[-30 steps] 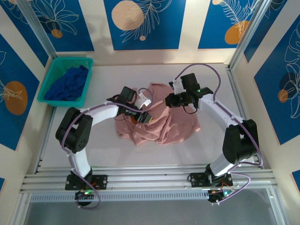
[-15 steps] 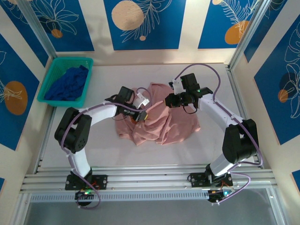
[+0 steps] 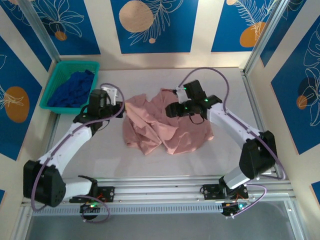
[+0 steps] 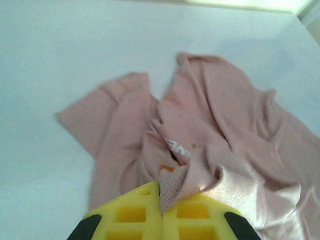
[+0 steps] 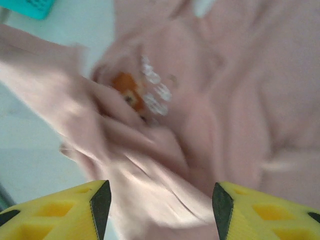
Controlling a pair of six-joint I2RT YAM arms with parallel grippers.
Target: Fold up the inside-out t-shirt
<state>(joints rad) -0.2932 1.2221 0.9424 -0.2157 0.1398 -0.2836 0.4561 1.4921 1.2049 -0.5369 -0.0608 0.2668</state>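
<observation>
The inside-out t-shirt [image 3: 172, 127] lies crumpled in the middle of the white table, dusty pink, with its left part drawn out toward the left. My left gripper [image 3: 119, 101] is at the shirt's upper left corner. In the left wrist view its yellow fingers [image 4: 135, 215] are shut on a ribbed edge of the t-shirt [image 4: 225, 120]. My right gripper [image 3: 171, 109] hovers over the shirt's upper middle. Its fingers [image 5: 265, 210] stand open, with the loose pink t-shirt [image 5: 240, 75] below them and nothing gripped. A small orange-and-white print [image 5: 135, 95] shows in a fold.
A teal basket [image 3: 54, 75] holding a dark blue garment [image 3: 72, 89] stands at the back left, close behind my left arm. Aluminium rails [image 3: 160, 192] run along the near edge, and a frame rail [image 3: 255, 100] borders the right side.
My left gripper shut on the shirt's edge and swung left, dragging that part of the shirt out. The right gripper opened and let go of the cloth.
</observation>
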